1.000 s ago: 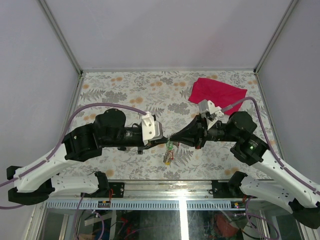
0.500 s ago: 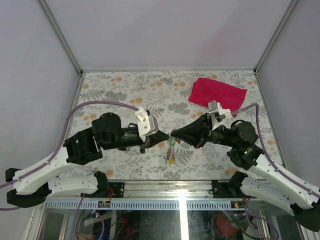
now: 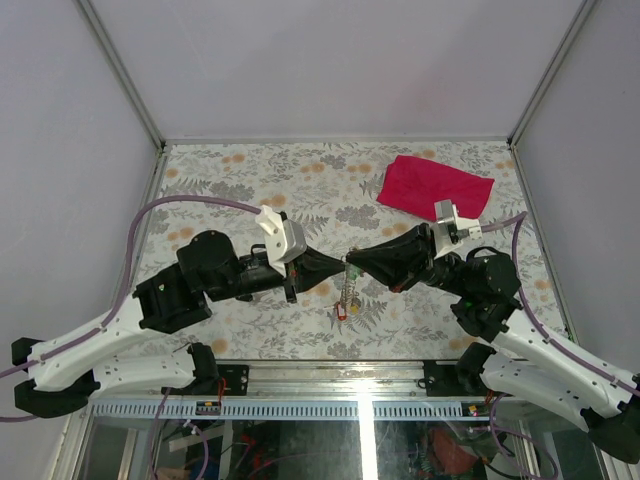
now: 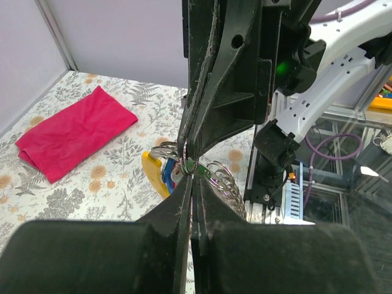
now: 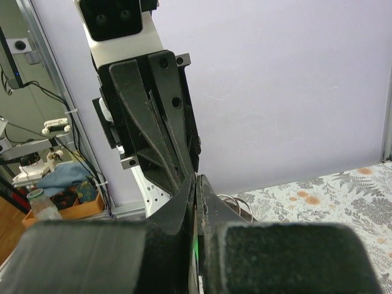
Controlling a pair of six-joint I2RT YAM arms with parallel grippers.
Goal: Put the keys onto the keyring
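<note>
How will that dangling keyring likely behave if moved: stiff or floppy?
Probably floppy: the keyring hangs straight down from the pinch, red tag lowest. Hanging free, it may swing when moved. Its thin wire coils likely slip.

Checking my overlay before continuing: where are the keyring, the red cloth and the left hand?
keyring [image 3: 346, 288], top view, on its hanging strand.
red cloth [image 3: 432, 185], top view, middle of the fabric.
left hand [image 4: 190, 181], left wrist view, between its shut fingertips.
</note>
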